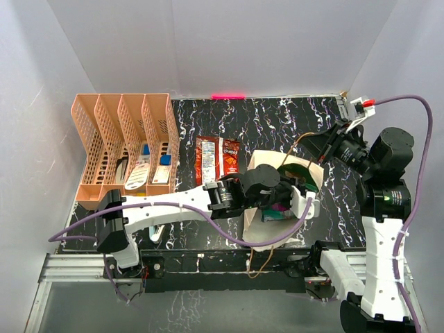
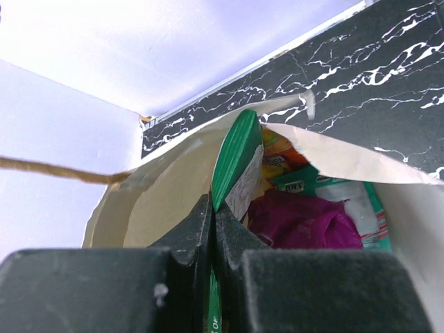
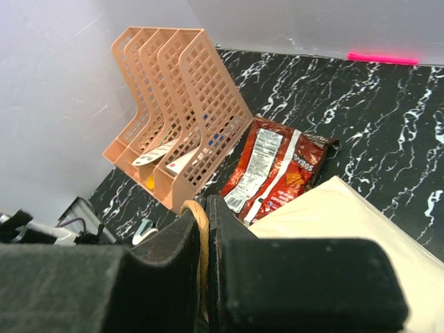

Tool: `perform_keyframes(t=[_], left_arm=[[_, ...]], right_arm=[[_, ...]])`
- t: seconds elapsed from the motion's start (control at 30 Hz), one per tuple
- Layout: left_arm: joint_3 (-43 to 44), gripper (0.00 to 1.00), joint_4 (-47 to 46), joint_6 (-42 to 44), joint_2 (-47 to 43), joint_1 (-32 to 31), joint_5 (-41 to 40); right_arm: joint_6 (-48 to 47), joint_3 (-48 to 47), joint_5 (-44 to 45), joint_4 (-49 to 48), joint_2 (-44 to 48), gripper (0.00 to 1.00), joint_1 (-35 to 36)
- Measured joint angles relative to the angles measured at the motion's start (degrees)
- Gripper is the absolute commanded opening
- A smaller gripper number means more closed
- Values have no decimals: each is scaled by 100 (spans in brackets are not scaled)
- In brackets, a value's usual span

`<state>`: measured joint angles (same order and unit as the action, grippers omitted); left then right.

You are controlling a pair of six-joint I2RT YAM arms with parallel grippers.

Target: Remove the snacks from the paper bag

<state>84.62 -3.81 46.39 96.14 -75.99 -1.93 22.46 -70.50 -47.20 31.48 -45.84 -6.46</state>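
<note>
1. Left pincer clenched on green glossy packet, inside cream paper bag, frame centre.
2. Right pincer clenched on bag's brown cord handle.
3. Red crisp packet flat on black marbled surface.

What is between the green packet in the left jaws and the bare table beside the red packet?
Only the wall of the paper bag: the green packet sits inside the opening, above other packets. The right jaws grip the cord handle. Past the rim, nothing visible blocks the table by the red packet.
</note>
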Motion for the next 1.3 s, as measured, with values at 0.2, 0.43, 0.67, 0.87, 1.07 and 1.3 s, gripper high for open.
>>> perform_keyframes(t=[0.2, 0.43, 0.67, 0.87, 1.07, 1.3], left_arm=[[166, 0, 592, -11, 26, -251, -74], [254, 0, 1314, -382, -227, -503, -199], [1456, 0, 2127, -1113, -310, -627, -802], [2376, 0, 2747, -1744, -431, -638, -1266], [2905, 0, 3130, -2295, -885, -660, -1873], [3602, 0, 3346, -2444, -1384, -664, -3412]], right_arm=[[-4, -79, 767, 122, -22, 8, 2], [-20, -153, 1425, 122, -197, 8, 2], [-61, -153, 1604, -85, -361, 8, 2], [-264, -149, 1886, -170, -361, 8, 2], [-564, -173, 2430, -109, -442, 8, 2], [-1023, -590, 3604, 291, -907, 8, 4]])
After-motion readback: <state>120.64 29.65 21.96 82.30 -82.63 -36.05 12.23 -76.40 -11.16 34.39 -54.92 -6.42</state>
